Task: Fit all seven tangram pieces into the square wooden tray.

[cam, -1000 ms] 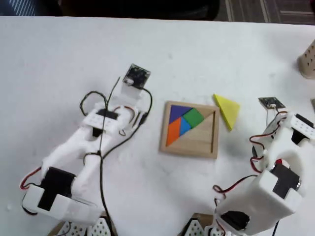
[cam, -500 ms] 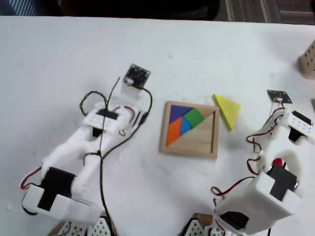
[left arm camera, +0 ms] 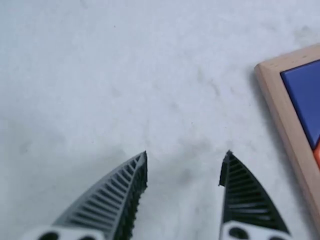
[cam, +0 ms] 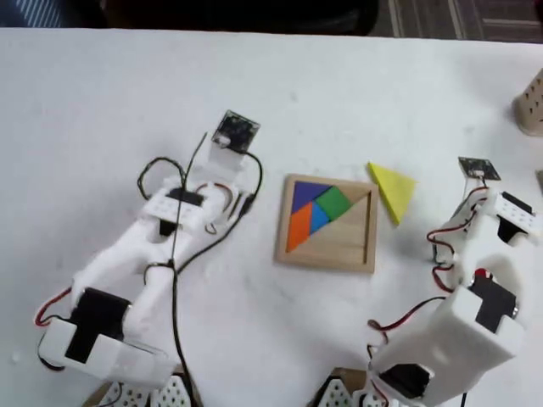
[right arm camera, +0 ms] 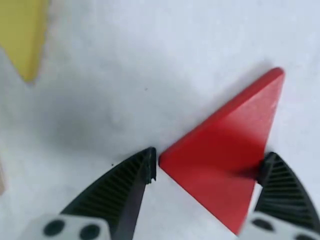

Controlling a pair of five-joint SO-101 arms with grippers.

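The square wooden tray point(cam: 327, 261) lies mid-table holding a purple piece point(cam: 307, 196), a green piece point(cam: 334, 203), an orange piece point(cam: 298, 227) and a small blue one point(cam: 319, 218) in its left half. A yellow triangle point(cam: 394, 191) lies on the table just right of the tray; its tip point(right arm camera: 22, 35) also shows in the right wrist view. My right gripper point(right arm camera: 207, 161) is open and low over the table, straddling a red triangle point(right arm camera: 225, 150). My left gripper point(left arm camera: 186, 155) is open over bare table beside the tray's corner point(left arm camera: 280, 115).
The left arm point(cam: 182, 208) stretches across the table left of the tray, and the right arm point(cam: 475, 322) stands at the right edge. A beige perforated object point(cam: 530, 106) sits at the far right. The table's far edge point(cam: 254, 30) borders dark floor.
The right arm's wrist has shifted right and slightly farther from the tray. The left arm and the pieces in the tray have stayed put.
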